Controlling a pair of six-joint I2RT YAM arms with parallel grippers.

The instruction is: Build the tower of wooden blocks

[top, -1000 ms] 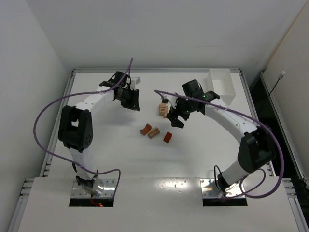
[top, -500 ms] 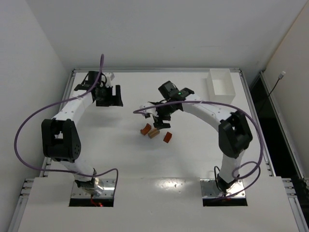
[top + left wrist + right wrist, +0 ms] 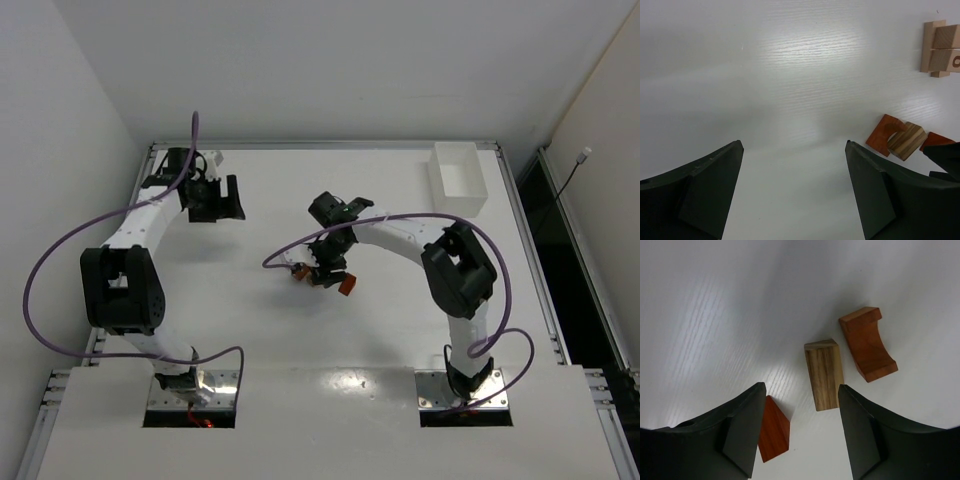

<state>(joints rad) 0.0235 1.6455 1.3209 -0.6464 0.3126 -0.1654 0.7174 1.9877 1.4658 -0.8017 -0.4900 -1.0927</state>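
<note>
Arms reach forward, jaws apart: right arm (image 3: 395, 232) over wood blocks (image 3: 824, 374), left arm (image 3: 150, 212) aside.

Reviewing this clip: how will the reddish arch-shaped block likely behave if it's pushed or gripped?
The arch-shaped block looks like solid wood, so probably rigid and light. It seems to rest on a flat face on the table, so a push should slide it, not roll it. Its curved hollow may be awkward to clamp.
</note>
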